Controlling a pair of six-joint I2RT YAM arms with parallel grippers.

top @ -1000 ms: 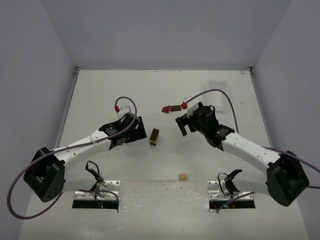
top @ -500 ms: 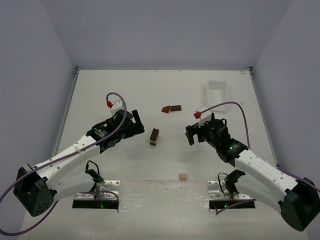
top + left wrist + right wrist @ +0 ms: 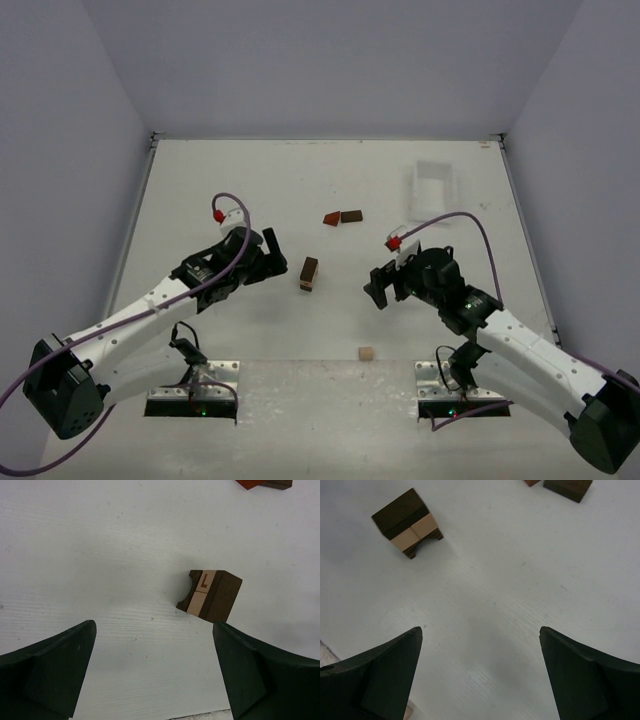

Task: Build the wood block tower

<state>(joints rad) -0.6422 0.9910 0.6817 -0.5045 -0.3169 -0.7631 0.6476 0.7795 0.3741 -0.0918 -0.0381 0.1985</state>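
The wood block tower (image 3: 309,273) is a small stack of dark brown and light tan blocks standing mid-table. It also shows in the left wrist view (image 3: 210,596), with an "L" on a tan face, and in the right wrist view (image 3: 409,522). My left gripper (image 3: 274,255) (image 3: 152,630) hangs open just left of the tower, apart from it. My right gripper (image 3: 376,288) (image 3: 480,630) is open to the tower's right, farther off, with nothing between its fingers. A reddish wedge (image 3: 331,219) and a dark brown block (image 3: 351,215) lie side by side behind the tower.
A loose tan cube (image 3: 367,354) sits near the table's front edge, between the arm bases. A white tray (image 3: 432,185) stands at the back right. Purple cables loop over both arms.
My right gripper has drawn back from beside the wedge and dark block toward the near edge. The left arm has shifted its pose with its gripper still left of the tower. The blocks stayed put.
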